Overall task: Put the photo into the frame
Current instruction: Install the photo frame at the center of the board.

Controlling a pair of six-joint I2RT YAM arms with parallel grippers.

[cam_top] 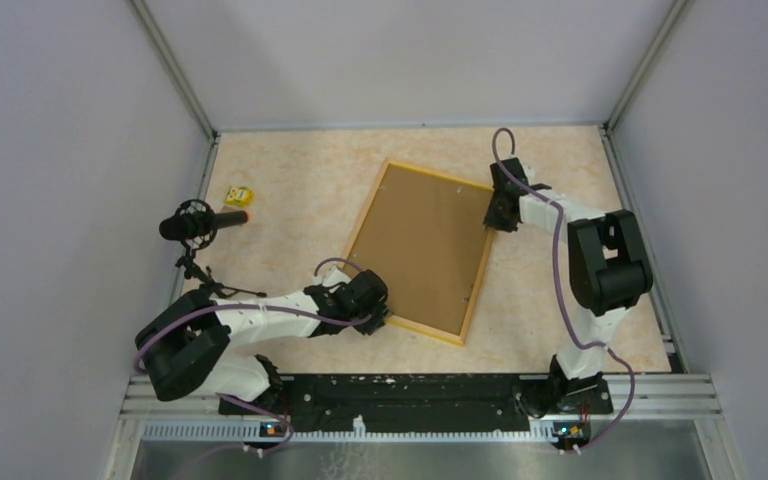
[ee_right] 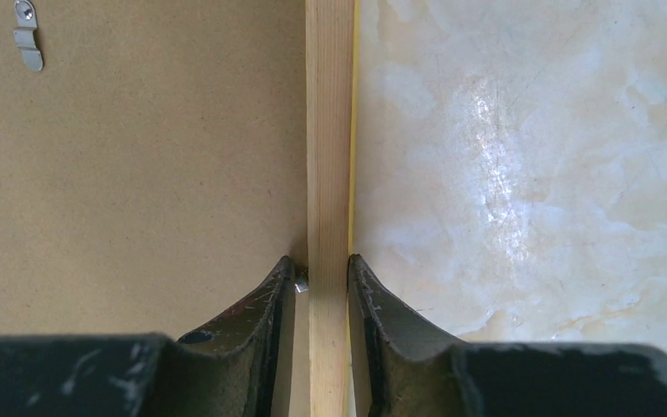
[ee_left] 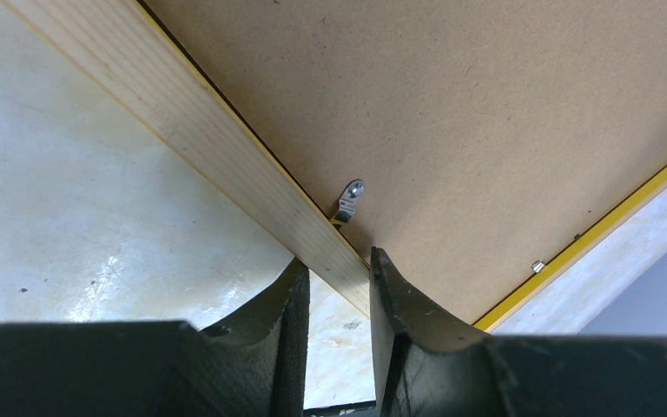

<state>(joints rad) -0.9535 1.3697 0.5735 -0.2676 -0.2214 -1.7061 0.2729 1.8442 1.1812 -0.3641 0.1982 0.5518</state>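
Frame (cam_top: 477, 272) lies back side up on the tabletop (cam_top: 300, 170), turned at an angle, between my two tools. Brown board (cam_top: 425, 245) fills it, facing up. My left tool (cam_top: 378, 318) sits at the frame's near-left corner, and my right tool (cam_top: 491, 222) at the far-right edge, so they are at opposite ends of the frame. In the left wrist view, the left tool (ee_left: 337, 300) straddles the pale wood rail of the frame (ee_left: 204, 130). One finger (ee_left: 282, 330) is on the outer side over the tabletop (ee_left: 69, 217), the other on the inner side over the board (ee_left: 486, 104). Both tips touch the rail, so it is clamped on the frame. A metal clip (ee_left: 352, 198) sits just ahead of this tool on the board by the rail, and a second small one (ee_left: 538, 266) is off to its right by the yellow edge. In the right wrist view, the right tool (ee_right: 321, 278) is also closed on the rail (ee_right: 330, 130), which runs straight out ahead between the fingers. The right finger (ee_right: 382, 321) presses the outer face on the tabletop side (ee_right: 530, 174). The left finger is on the board side (ee_right: 139, 156), with a small metal bit wedged at its tip against the rail. Another clip (ee_right: 26, 39) is far ahead and left of this tool. The frame is flat on the tabletop. Well left of the left tool, a mic (cam_top: 205, 222) on a stand stands at the tabletop edge, with a small yellow thing (cam_top: 238, 195) just beyond it.
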